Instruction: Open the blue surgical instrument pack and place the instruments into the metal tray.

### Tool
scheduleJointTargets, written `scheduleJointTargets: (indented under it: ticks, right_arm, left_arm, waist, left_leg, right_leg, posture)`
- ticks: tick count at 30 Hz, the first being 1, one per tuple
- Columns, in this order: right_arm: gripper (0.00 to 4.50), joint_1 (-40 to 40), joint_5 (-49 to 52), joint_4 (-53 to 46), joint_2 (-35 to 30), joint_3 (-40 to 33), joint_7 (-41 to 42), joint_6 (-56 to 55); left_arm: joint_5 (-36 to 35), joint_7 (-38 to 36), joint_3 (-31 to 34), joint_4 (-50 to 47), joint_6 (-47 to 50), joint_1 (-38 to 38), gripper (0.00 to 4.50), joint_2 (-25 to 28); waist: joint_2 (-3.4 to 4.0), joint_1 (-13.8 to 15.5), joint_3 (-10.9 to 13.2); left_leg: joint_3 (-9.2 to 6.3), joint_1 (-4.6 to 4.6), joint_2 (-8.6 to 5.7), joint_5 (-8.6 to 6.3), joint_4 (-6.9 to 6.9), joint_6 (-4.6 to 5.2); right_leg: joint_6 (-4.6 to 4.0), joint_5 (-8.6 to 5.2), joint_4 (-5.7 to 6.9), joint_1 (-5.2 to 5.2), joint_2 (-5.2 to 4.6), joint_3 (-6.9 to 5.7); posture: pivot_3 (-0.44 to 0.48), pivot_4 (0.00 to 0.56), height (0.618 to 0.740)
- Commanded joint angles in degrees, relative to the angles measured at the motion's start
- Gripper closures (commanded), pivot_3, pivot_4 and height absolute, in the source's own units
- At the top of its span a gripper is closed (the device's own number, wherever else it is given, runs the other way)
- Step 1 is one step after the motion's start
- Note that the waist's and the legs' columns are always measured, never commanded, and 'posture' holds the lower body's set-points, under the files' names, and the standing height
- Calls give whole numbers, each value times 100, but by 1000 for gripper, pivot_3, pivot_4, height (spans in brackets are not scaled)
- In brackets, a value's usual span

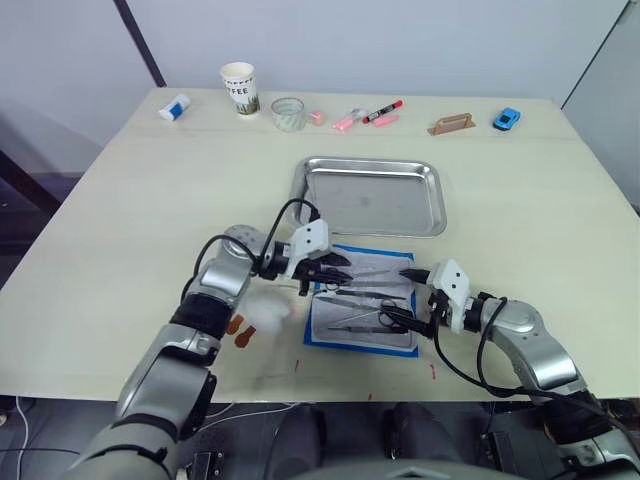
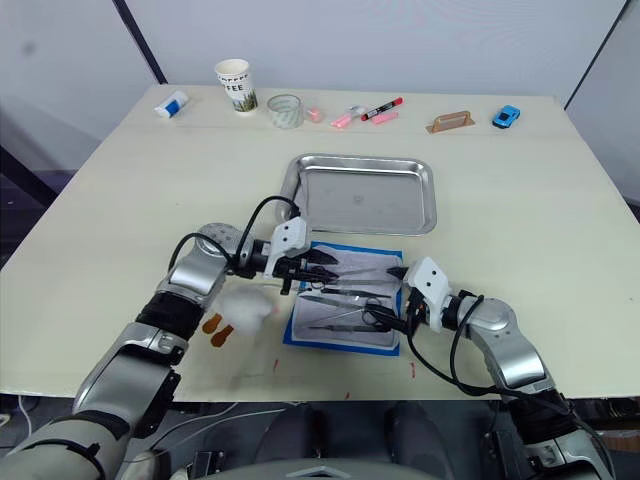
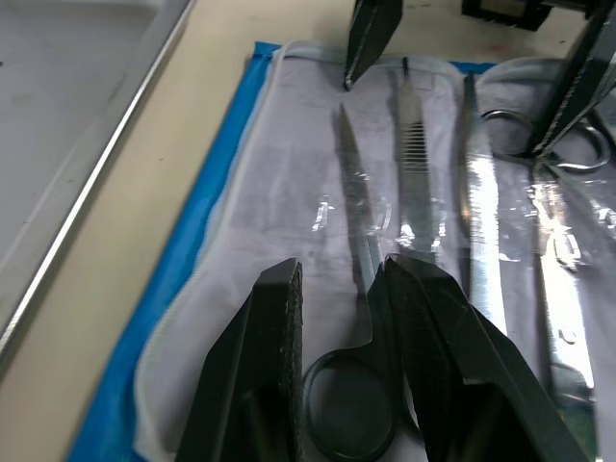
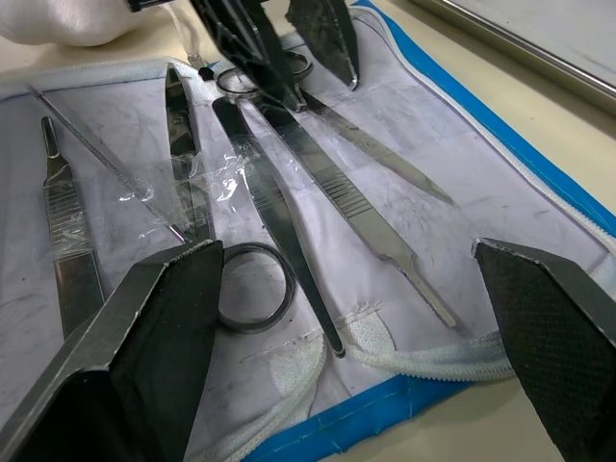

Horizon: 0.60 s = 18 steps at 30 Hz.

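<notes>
Scissors [image 3: 358, 231] sit between the left gripper [image 3: 339, 289] fingers (unclamped); right gripper [image 4: 385, 289] gapes wide.

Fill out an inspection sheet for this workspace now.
Surface: pale table, small red marks at the near edge.
Job's things: pack lies open, instruments on its lining; tray empty, beyond the pack.
Clutter: far edge holds paper cup, tape roll, markers, toy car.
Grippers: left gripper open, astride a scissors handle; right gripper open over the pack.
Cables: black cables on both arms.
Surroundings: grey wall.
</notes>
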Motion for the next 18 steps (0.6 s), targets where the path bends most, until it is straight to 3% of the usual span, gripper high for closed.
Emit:
scheduleJointTargets:
  ticks: [1,14,18]
  right_arm:
    - [0,254,-359,473,-59,242,-180,256]
    - [0,252,-363,465,-46,241,-205,256]
    - [0,258,-361,452,-42,238,-219,261]
  left_arm:
    - [86,-10,7,177,-91,-82,3047,21]
    - [241,-333,-172,442,-447,-191,3047,-41]
    - [276,-395,-216,520,-456,-262,4065,-84]
  waist:
    - [1,-2,0]
    - [5,0,-7]
    - [6,1,-8]
  left_leg:
    - [0,0,0,0,0,0]
    - [0,0,0,0,0,0]
    - [0,0,0,0,0,0]
  right_leg:
    - [0,0,0,0,0,0]
    - [0,0,0,0,0,0]
    - [0,0,0,0,0,0]
  posture:
    - [0,150,718]
    - [0,150,718]
    - [0,150,718]
